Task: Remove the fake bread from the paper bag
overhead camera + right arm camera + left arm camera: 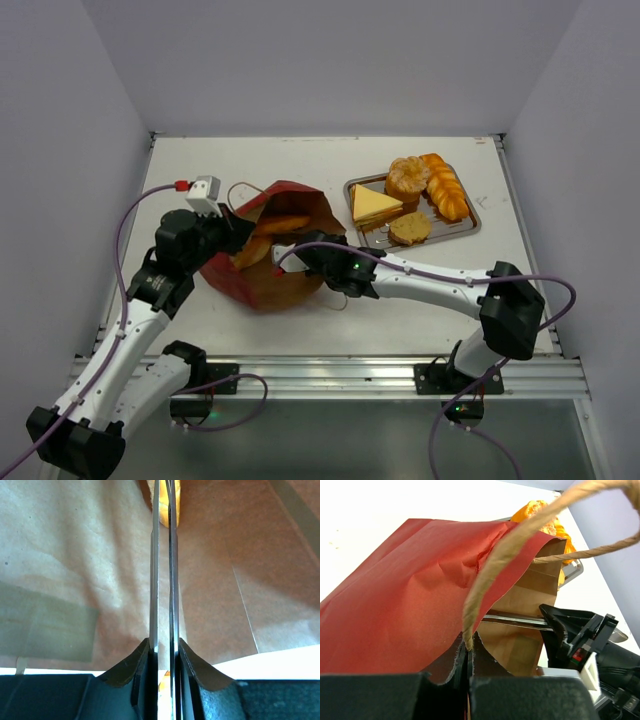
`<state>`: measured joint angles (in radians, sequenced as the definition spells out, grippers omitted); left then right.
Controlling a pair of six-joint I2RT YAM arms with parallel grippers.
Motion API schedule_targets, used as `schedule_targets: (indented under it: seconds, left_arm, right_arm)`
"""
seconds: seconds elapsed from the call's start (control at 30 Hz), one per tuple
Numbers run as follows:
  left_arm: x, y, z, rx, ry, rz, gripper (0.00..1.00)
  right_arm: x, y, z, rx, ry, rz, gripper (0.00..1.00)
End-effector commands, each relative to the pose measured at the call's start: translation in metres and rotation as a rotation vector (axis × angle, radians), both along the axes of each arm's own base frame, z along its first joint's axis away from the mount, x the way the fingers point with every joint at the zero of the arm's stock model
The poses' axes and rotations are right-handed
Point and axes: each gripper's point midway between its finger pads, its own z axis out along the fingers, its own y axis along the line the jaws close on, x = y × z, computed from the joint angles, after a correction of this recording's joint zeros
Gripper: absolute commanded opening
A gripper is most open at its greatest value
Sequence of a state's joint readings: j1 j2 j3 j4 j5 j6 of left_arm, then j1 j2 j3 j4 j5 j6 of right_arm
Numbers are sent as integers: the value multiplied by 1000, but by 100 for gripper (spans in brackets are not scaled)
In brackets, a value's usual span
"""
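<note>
1. Bread from above: most of it sits on the tray, well right of the bag. Two pieces are in the bag, which is slumped with its mouth gaping upward. The upper roll lies with its long axis roughly left to right across the mouth. The lower roll slants, its near end towards the bag's left side. The left claw is at the bag's left lip, and the right claw is at the mouth's right side, reaching in with metal tongs.

2. Left wrist: the left claw is clenched on the bag's ragged lip, right at the root of the handle. The paper looks thin, creased and floppy. I'd guess a hard tug would tear it rather than lift it.

3. Right wrist: the right claw holds metal tongs that reach into the bag's brown inside, their arms close together with only a slim gap. The tips run off the top beside a glossy orange bit of bread. Whether they pinch it, I cannot tell.

4. Handling, as I'd judge it: the rolls look light, stiff and slick, likely to squirt from a shallow pinch. Better to grip across the narrow middle and draw each out along its length, towards the bag's mouth.
</note>
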<state>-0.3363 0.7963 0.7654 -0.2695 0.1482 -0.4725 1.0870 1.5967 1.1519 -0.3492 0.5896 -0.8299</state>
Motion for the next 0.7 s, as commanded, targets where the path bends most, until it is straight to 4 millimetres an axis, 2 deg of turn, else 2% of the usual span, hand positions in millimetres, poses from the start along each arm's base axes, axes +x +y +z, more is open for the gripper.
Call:
schedule_targets:
  seconds: [0.0, 0.13, 0.37, 0.67]
  left_arm:
    - [6, -3, 3, -21, -30, 3, 0]
    - [4, -7, -2, -29, -24, -22, 0]
    - [0, -8, -4, -22, -21, -38, 0]
    - [-2, -9, -5, -25, -23, -48, 0]
  right_arm:
    - [-2, -10, 22, 17, -29, -1, 0]
    - [1, -10, 21, -3, -37, -15, 0]
    - [7, -5, 17, -33, -42, -28, 25]
    - [12, -3, 11, -58, -56, -45, 36]
